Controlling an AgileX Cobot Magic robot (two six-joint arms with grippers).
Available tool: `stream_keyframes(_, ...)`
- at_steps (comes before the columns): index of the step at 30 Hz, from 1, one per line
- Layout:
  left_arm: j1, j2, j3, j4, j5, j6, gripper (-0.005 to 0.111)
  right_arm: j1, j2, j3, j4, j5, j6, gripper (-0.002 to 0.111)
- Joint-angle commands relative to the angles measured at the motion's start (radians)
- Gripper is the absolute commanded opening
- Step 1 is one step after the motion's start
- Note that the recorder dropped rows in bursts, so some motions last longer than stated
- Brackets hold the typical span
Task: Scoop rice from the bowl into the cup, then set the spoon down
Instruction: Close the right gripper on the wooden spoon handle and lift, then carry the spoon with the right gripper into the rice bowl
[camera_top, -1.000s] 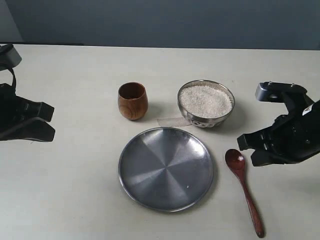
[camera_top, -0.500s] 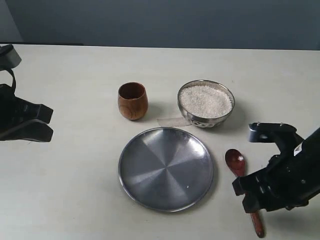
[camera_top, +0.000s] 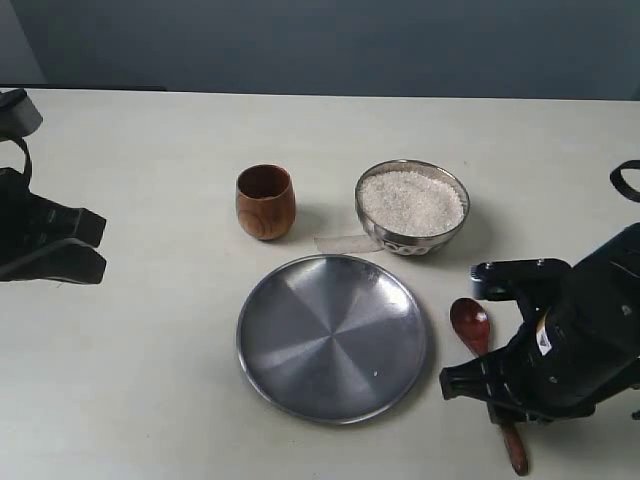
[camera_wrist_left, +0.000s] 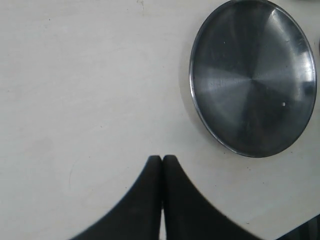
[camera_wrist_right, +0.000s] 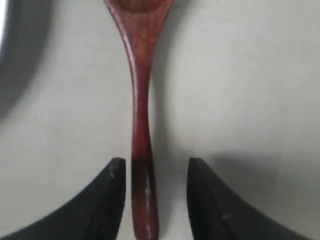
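Note:
The reddish-brown wooden spoon (camera_top: 474, 326) lies flat on the table, right of the plate, head toward the bowl. My right gripper (camera_top: 500, 405) hangs over its handle with jaws open. In the right wrist view the spoon (camera_wrist_right: 140, 125) has its handle end between the fingertips of the right gripper (camera_wrist_right: 156, 167), nearer one finger, with a gap on both sides. The steel bowl (camera_top: 412, 208) holds heaped white rice (camera_top: 411, 200). To its left stands the brown wooden cup (camera_top: 265, 201). My left gripper (camera_wrist_left: 162, 159) is shut and empty, at the far left edge (camera_top: 60, 250).
A large flat steel plate (camera_top: 332, 337) lies in front of the cup and bowl, close to the spoon; it also shows in the left wrist view (camera_wrist_left: 254, 75). A small clear strip (camera_top: 345, 242) lies on the table between plate and bowl.
My right arm has come down and toward the near edge, from beside the bowl to over the spoon's handle. Its jaws now stand open around the handle. The left arm has stayed put.

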Motion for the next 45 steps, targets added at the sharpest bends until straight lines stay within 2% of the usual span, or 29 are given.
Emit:
stream_keyframes(1,-0.004,0.0,0.007,0.002,-0.001,0.003,0.0,0.003,0.036,0.004,-0.019,-0.005,0.01,0.03)
stream_keyframes(16,-0.004,0.0,0.007,0.002,-0.008,0.003,0.0,0.003,0.043,0.006,-0.019,-0.003,-0.019,0.03)
stream_keyframes(19,-0.004,0.0,0.007,0.002,-0.008,0.003,0.0,0.003,0.043,0.006,-0.019,-0.001,-0.031,0.022)
stream_keyframes(22,-0.004,0.0,0.007,0.002,-0.008,0.003,0.0,0.003,0.043,0.006,-0.019,0.009,-0.038,0.001)
stream_keyframes(31,-0.004,0.0,0.007,0.002,-0.007,0.003,0.0,0.003,0.04,0.006,-0.062,0.025,-0.073,-0.001)
stream_keyframes(37,-0.004,0.0,0.007,0.002,-0.007,0.003,0.0,0.003,-0.024,0.004,-0.185,0.119,-0.073,-0.001)
stream_keyframes(45,-0.004,0.0,0.007,0.0,0.002,0.003,0.0,0.003,-0.159,-0.144,-0.349,0.407,-0.141,-0.001)
